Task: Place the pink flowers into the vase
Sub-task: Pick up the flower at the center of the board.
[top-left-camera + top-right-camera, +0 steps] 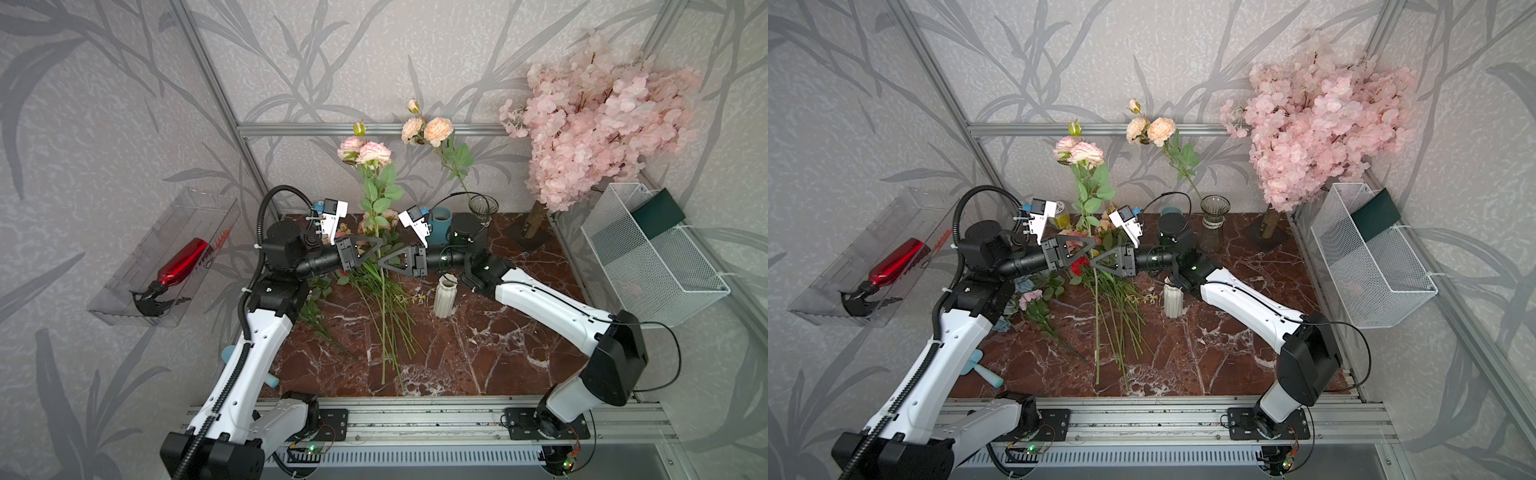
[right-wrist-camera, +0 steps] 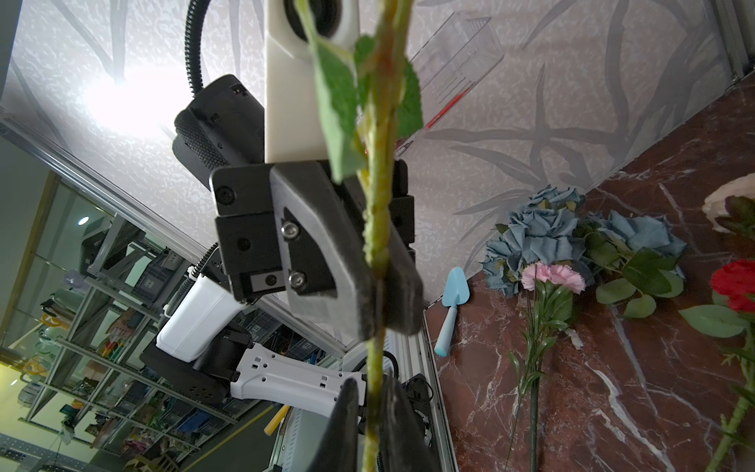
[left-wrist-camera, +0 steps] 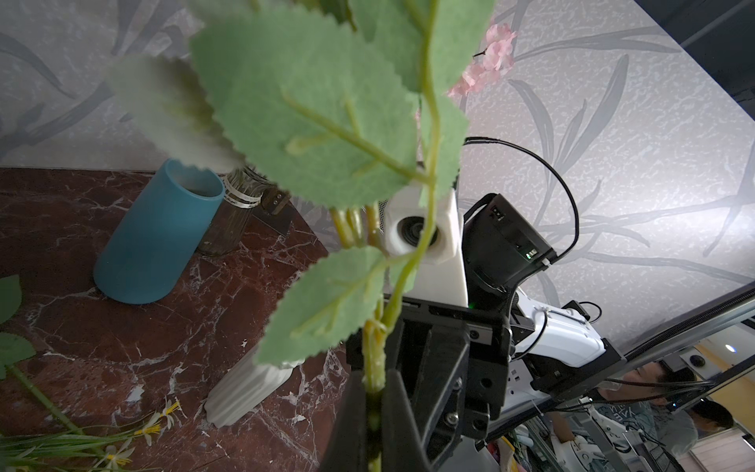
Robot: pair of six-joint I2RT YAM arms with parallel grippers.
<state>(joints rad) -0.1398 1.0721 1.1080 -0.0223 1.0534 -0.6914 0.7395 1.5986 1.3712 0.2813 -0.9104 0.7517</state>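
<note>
A pink flower spray point(image 1: 365, 151) point(image 1: 1079, 151) stands upright above the table, and both grippers grip its green stem point(image 3: 374, 359) point(image 2: 378, 229). My left gripper point(image 1: 376, 243) point(image 3: 374, 392) is shut on the stem from the left. My right gripper point(image 1: 381, 262) point(image 2: 374, 388) pinches the same stem just below it, from the right. The stem's lower end hangs among the stems lying on the table. The glass vase point(image 1: 483, 208) point(image 1: 1214, 220) stands at the back, right of both grippers, with a peach-pink spray point(image 1: 428, 129) leaning in it.
More flowers and loose stems point(image 1: 374, 299) lie under the grippers. A white ribbed vase point(image 1: 444, 297) and a blue cup point(image 1: 440, 224) stand near the right arm. The blossom tree point(image 1: 594, 124) and wire basket point(image 1: 652, 266) are at the right. Blue hydrangeas point(image 2: 543, 229) lie at the left.
</note>
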